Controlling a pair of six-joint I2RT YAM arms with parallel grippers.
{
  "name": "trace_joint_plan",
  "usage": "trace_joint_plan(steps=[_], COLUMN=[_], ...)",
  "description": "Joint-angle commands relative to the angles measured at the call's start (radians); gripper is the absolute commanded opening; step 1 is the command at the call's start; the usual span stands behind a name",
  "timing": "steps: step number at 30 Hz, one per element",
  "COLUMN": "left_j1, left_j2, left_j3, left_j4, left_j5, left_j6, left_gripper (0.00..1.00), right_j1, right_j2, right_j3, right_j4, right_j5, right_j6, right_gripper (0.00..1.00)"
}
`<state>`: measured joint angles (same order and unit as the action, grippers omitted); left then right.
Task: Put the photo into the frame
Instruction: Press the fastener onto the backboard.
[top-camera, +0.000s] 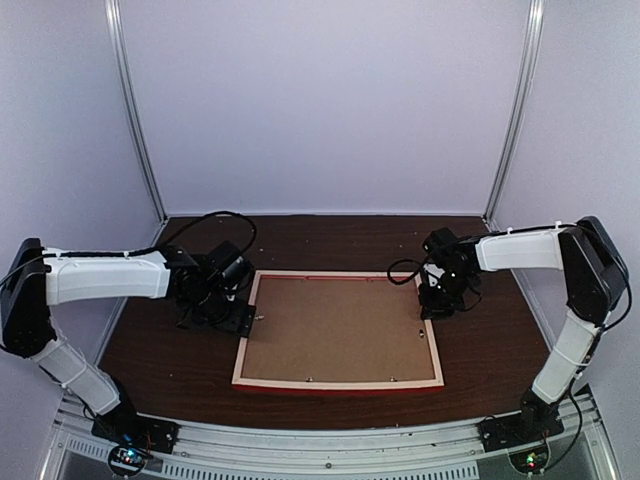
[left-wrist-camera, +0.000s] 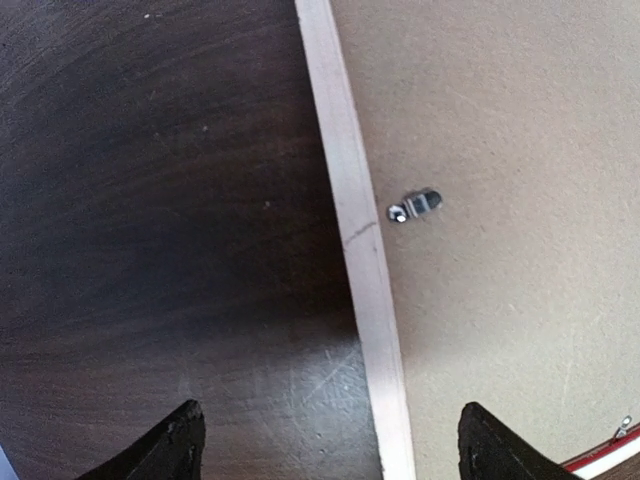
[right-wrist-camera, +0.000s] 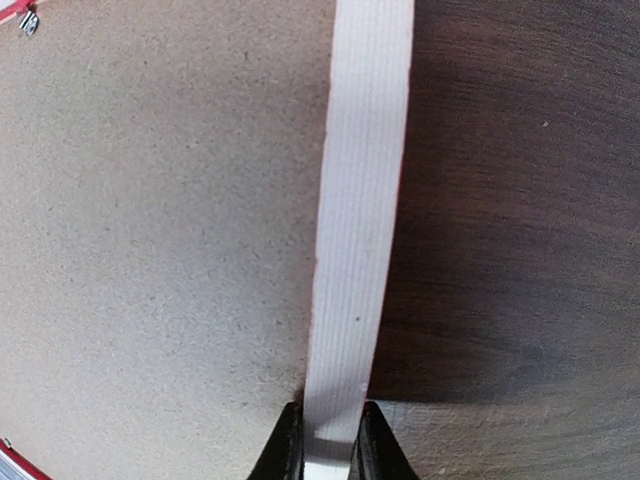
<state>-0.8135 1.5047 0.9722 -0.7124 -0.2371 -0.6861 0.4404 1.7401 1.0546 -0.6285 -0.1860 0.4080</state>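
Top external view shows the left claw (top-camera: 244, 320) low over the dark wooden bench (top-camera: 170, 360), right at the left rail of the frame (top-camera: 338, 381), which lies back up with its pale wood rim uppermost and a strip of red along the near edge. From the left wrist, this claw stands wide: its two black fingertips (left-wrist-camera: 185, 442) sit far apart at the bottom of the picture, one over bare bench and one over the brown backing board (left-wrist-camera: 500, 150), and the pale left rail runs up between them without touching either. Just to the right of that rail and ahead of the claw, a small metal turn clip (left-wrist-camera: 413, 206) rests on the board. The board fills the whole opening between the two claws, with more small clips along its rim. On the far side, the right claw (top-camera: 436, 306) comes down on the frame's right rail near the far right corner. From the right wrist, its fingers (right-wrist-camera: 290, 445) are drawn in narrow and press on both sides of the pale rail, holding it, with backing board to the claw's left and dark bench to its right.
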Motion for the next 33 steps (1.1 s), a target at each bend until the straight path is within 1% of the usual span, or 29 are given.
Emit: trace_joint_plan(steps=[1, 3, 6, 10, 13, 14, 15, 18, 20, 24, 27, 33], left_j1=[0.075, 0.105, 0.13, 0.139, 0.139, 0.139, 0.139, 0.136, 0.132, 0.118, 0.114, 0.11], left_j2=[0.031, 0.044, 0.074, 0.115, 0.149, 0.161, 0.172, 0.191, 0.197, 0.219, 0.238, 0.275], left_j3=[0.039, 0.049, 0.076, 0.108, 0.12, 0.126, 0.127, 0.122, 0.12, 0.129, 0.14, 0.158], left_j4=[0.016, 0.027, 0.027, 0.025, 0.043, 0.047, 0.055, 0.094, 0.108, 0.112, 0.106, 0.09], left_j5=[0.056, 0.094, 0.115, 0.126, 0.163, 0.189, 0.216, 0.302, 0.325, 0.324, 0.316, 0.272], left_j6=[0.1, 0.133, 0.172, 0.202, 0.221, 0.23, 0.236, 0.246, 0.251, 0.279, 0.294, 0.318], left_gripper=[0.88, 0.88, 0.88, 0.89, 0.89, 0.92, 0.96, 0.98, 0.98, 0.97, 0.93, 0.89], right_j1=[-0.008, -0.008, -0.008, -0.008, -0.008, -0.008, -0.007, -0.008, -0.009, -0.008, -0.008, -0.008], right_j2=[-0.016, -0.026, -0.044, -0.075, -0.094, -0.099, -0.105, -0.113, -0.11, -0.104, -0.096, -0.09], right_j3=[-0.014, -0.024, -0.041, -0.063, -0.082, -0.085, -0.091, -0.1, -0.102, -0.102, -0.098, -0.094], right_j4=[-0.023, -0.03, -0.042, -0.058, -0.067, -0.069, -0.07, -0.065, -0.061, -0.05, -0.048, -0.044], right_j5=[0.04, 0.042, 0.047, 0.049, 0.045, 0.047, 0.046, 0.042, 0.038, 0.029, 0.027, 0.019], right_j6=[-0.031, -0.039, -0.052, -0.072, -0.084, -0.085, -0.085, -0.085, -0.083, -0.08, -0.08, -0.077], right_gripper=[0.12, 0.08, 0.05, 0.02, 0.0, 0.0, 0.0, 0.0, 0.0, 0.01, 0.01, 0.01])
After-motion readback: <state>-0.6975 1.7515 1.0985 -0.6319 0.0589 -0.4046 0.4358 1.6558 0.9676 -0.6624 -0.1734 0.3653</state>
